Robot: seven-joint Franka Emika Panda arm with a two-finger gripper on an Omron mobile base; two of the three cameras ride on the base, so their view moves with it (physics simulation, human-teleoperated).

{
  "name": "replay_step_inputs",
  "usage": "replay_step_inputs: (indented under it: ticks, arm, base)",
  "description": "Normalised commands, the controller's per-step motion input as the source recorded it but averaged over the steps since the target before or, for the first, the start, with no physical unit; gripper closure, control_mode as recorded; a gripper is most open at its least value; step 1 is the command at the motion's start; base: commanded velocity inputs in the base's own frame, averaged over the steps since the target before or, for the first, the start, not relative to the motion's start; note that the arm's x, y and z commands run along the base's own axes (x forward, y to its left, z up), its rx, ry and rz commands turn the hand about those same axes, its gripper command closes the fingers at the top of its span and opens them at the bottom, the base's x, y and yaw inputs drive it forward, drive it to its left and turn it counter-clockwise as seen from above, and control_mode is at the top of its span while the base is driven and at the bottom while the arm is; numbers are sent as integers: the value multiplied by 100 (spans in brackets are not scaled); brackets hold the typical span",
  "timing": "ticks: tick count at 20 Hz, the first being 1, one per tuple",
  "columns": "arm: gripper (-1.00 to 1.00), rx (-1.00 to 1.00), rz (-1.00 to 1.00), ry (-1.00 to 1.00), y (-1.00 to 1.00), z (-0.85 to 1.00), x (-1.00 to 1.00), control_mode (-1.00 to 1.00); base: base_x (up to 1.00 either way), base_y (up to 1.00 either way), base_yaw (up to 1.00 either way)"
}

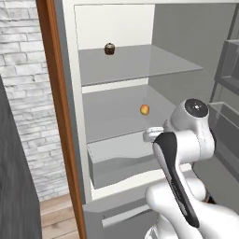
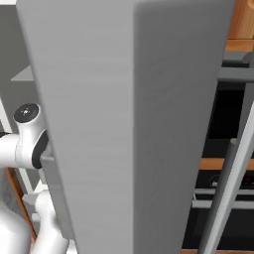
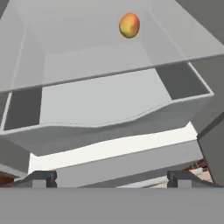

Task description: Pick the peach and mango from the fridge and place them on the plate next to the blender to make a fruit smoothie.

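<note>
Fridge (image 1: 70,93) open, white inner walls, two flat grey shelves and a grey drawer (image 1: 121,163) below them.

Left base view: mango (image 1: 144,109), yellow-orange, lies on the lower shelf (image 1: 112,116), toward its right side, alone there. On the upper shelf (image 1: 135,63) at about 11 o'clock from the mango sits a small dark brown lump (image 1: 109,48), well apart from it. Arm (image 1: 182,158) rises from 5 o'clock, its wrist level with the drawer's right end, just below and right of the mango. Brick wall (image 1: 23,70) and wooden frame (image 1: 58,116) to the left of the fridge.

Hand view: gripper (image 3: 111,178) jaws stand wide apart, nothing between them; one fingertip (image 3: 41,177) shows at 7 o'clock, the other at 5 o'clock. Mango sits at 12 o'clock near the top edge, on the grey shelf, well apart from the tips. Drawer, open-topped, lies between the tips and the mango, under the shelf's front edge; nothing can be seen in it.

Right base view: a broad grey panel (image 2: 124,124) fills the middle; it looks like the fridge door, edge-on. Arm's white joint shows at 9 o'clock beside it. Dark built-in ovens in wooden cabinetry at 3 o'clock.
</note>
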Motion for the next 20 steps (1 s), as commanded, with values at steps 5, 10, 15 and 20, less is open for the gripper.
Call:
replay_step_inputs:
  ticks: [5, 10, 15, 20]
  arm:
    - [-100, 2, 13, -25, -37, 49, 61, -100]
    - [-100, 0, 0, 3, -21, 56, 100, -100]
    - [-100, -3, -1, 25, -9, 12, 74, -100]
    - [-100, 0, -2, 7, 0, -60, 35, -100]
  base:
    - [0, 0, 0]
    - [0, 0, 0]
    - [0, 0, 0]
    - [0, 0, 0]
